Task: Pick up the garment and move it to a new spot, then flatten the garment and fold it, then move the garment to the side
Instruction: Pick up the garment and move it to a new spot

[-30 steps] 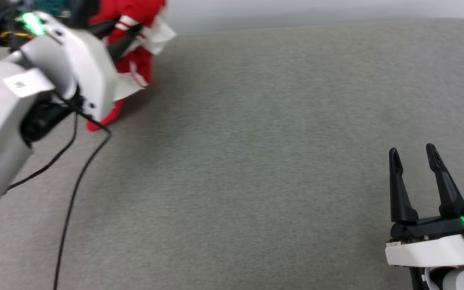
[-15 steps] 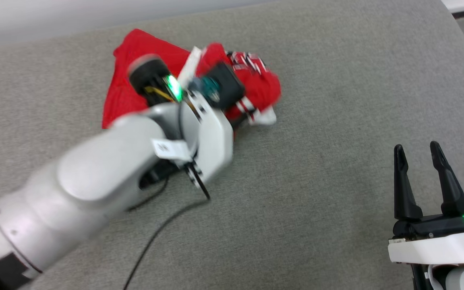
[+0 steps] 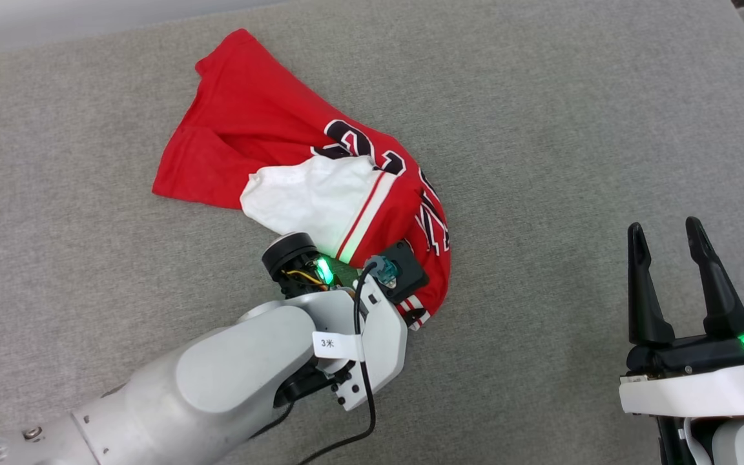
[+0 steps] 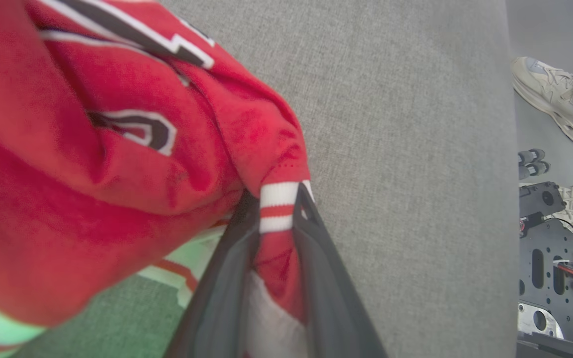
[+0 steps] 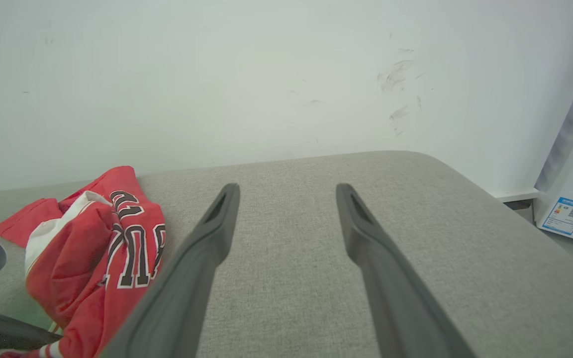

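Observation:
The garment (image 3: 294,161) is a red shirt with a white sleeve and black white-outlined lettering. It lies crumpled and partly spread on the grey surface (image 3: 572,129). My left gripper (image 3: 416,315) is at the garment's near right corner, its fingers mostly hidden under the wrist. In the left wrist view the left gripper (image 4: 276,196) is shut on the garment's (image 4: 92,199) red-and-white striped trim. My right gripper (image 3: 664,227) stands open at the lower right, apart from the garment, with nothing between its fingers. In the right wrist view the right gripper (image 5: 287,188) points at bare surface, with the garment (image 5: 92,238) to its left.
A white wall (image 5: 286,74) runs behind the surface, and a white appliance (image 5: 572,199) stands past its right end. A person's shoes (image 4: 555,99) and a dark robot base (image 4: 560,268) are on the floor beside the surface. A black cable (image 3: 362,413) hangs from my left wrist.
The head view has swung, bringing my left arm and the garment from the top left to mid-picture. The garment, bunched at the gripper before, now trails spread on the surface. The right gripper stayed open.

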Tool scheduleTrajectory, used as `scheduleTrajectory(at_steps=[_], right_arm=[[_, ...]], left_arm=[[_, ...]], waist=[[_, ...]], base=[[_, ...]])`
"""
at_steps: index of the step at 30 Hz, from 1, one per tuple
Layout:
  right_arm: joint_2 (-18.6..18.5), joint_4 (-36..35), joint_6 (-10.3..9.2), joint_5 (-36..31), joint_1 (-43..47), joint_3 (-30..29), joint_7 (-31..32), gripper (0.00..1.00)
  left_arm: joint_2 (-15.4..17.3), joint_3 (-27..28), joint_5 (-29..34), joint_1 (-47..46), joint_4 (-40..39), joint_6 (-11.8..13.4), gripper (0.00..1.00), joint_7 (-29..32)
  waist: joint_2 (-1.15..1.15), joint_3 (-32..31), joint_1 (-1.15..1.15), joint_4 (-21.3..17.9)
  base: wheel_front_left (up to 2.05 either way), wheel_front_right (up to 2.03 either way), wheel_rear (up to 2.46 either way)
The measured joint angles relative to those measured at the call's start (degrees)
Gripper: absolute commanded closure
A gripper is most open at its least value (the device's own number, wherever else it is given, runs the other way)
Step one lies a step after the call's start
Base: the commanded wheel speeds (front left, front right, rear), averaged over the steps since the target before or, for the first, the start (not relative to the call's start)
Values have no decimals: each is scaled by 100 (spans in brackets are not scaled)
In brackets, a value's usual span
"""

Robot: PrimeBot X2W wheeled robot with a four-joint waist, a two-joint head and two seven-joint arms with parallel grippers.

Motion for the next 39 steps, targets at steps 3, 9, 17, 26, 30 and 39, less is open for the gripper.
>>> scheduleTrajectory(at_steps=[3,9,17,26,30,39], right_arm=[[0,0,0,-33,-27,-13,0,0],[1,65,0,-146,18,-34,0,0],[0,191,0,-266,330,-166,0,0],[1,270,0,-301,539,-283,0,0],[-1,280,0,-301,618,-342,0,0],[1,282,0,-304,745,-372,0,0]], left_arm=[[-42,16,44,35,47,0,81,-100],[-219,-2,11,29,427,-2,0,-1165],[-301,781,20,235,485,594,0,-3007],[20,1785,178,940,210,1666,0,-3574],[111,2721,595,1503,-335,2130,0,-3584],[-24,4702,1645,3296,-1222,2520,0,-3589]], waist=[[0,10,0,48],[0,-166,0,173],[0,-811,0,495],[0,-1357,0,915],[0,-1515,0,1085],[0,-1754,0,1276]], base=[[0,0,0],[0,0,0],[0,0,0],[0,0,0],[0,0,0],[0,0,0]])
